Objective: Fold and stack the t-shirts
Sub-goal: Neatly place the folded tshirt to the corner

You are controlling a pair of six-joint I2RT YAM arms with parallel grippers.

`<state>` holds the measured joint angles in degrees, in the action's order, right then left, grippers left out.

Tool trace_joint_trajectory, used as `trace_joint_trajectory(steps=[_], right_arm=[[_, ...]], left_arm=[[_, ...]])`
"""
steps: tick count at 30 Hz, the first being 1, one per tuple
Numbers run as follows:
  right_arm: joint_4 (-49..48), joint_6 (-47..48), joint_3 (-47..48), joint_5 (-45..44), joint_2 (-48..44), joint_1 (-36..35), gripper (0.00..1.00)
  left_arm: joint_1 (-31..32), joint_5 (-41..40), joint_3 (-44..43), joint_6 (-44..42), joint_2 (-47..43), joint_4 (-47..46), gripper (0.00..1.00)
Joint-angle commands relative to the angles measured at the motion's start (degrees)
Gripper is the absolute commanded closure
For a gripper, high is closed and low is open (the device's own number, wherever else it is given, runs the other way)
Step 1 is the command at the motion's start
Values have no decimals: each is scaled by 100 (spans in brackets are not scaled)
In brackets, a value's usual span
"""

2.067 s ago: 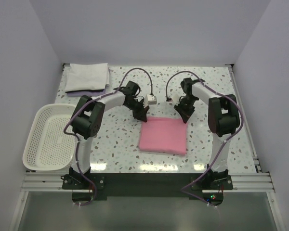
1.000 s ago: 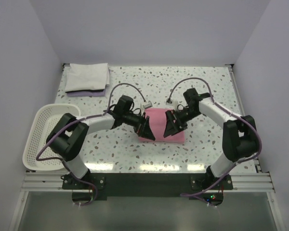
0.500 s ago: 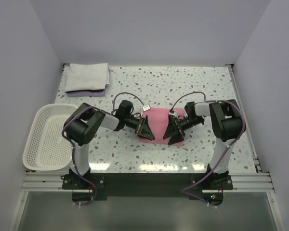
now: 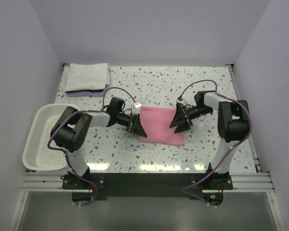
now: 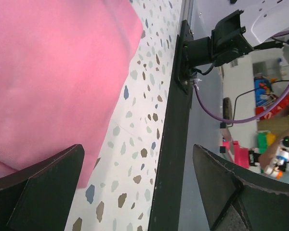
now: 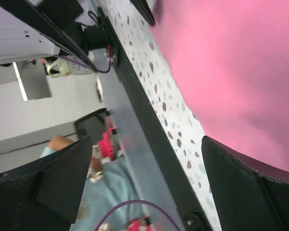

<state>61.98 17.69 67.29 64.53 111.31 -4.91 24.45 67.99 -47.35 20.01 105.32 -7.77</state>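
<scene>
Speckled table (image 4: 202, 86), pink t-shirt (image 4: 160, 126) (folded), lilac walls (image 4: 149, 29)

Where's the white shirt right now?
Top view: the white shirt lies folded in the table's far-left corner, beyond the basket, well away from the pink shirt.

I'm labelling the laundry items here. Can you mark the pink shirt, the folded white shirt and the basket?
pink shirt (image 4: 160, 126), overhead view, middle of the folded cloth.
white shirt (image 4: 87, 77), overhead view, centre of its top face.
basket (image 4: 49, 139), overhead view, bare mesh floor.
</scene>
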Motion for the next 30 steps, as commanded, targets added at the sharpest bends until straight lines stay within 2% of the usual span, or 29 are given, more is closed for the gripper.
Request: trace_joint_trajectory(steps=[1,2,4,6,8,12,20,23,26,28,29,30], right_arm=[[457,1,934,33,-706,16,1],[47,-229,1040,24,-742,33,1],[-482,-869,1251,-124,-690,51,1],[-1064,-1118,1479,-204,-365,51,1],[-1222,-1233,1821,-196,177,51,1],[-1547,-1286,2104,-344,820,104,1],[-1716,-1058,2797,-731,2017,420,5],[-1558,-891,2939,-889,2071,447,6],[-1312,-724,3158,-995,1825,447,7],[-1171,-697,3273,-917,1580,429,8],[-979,-680,3369,-881,1274,377,8],[-890,-592,3396,-951,1053,324,9]], left_arm=[[42,-364,-546,-700,-573,759,0],[60,-443,-669,-622,-600,751,0],[60,-628,-933,-148,-539,146,0],[51,-848,-1398,107,-171,-214,0],[51,-953,-1941,283,346,-435,0],[17,-1015,-2497,705,1174,-1111,0],[-519,-1007,-2683,1321,2317,-1640,2],[-695,-1059,-2683,1111,2205,-1412,2],[-792,-1155,-2779,453,1740,-746,0],[-819,-1313,-2910,-381,1414,193,0],[-827,-1688,-3007,-1002,1030,562,0],[-828,-1936,-2973,-1269,800,1201,0]])
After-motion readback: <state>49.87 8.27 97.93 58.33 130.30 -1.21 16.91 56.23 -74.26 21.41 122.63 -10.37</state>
